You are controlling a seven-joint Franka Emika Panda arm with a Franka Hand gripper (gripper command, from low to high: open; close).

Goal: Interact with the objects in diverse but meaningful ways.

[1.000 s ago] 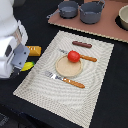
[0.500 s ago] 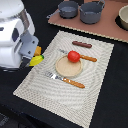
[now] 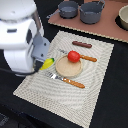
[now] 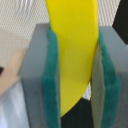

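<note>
Pincer [image 4: 75, 70] clenched around banana [image 4: 75, 45]; its curved skin could slide between the pads [image 4: 52, 85] and drop toward the fork [image 3: 66, 80] just beyond.

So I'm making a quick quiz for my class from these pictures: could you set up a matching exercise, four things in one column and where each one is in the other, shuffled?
Things:
1. banana
2. tomato
3. sausage
4. fork

Places:
A. on the round wooden plate
B. on the woven placemat, beside the plate, on its near side
C. clamped between the green pads of the claw
D. on the placemat, beyond the plate, towards the grey pots

Pairs: 1-C, 2-A, 3-D, 4-B
</note>
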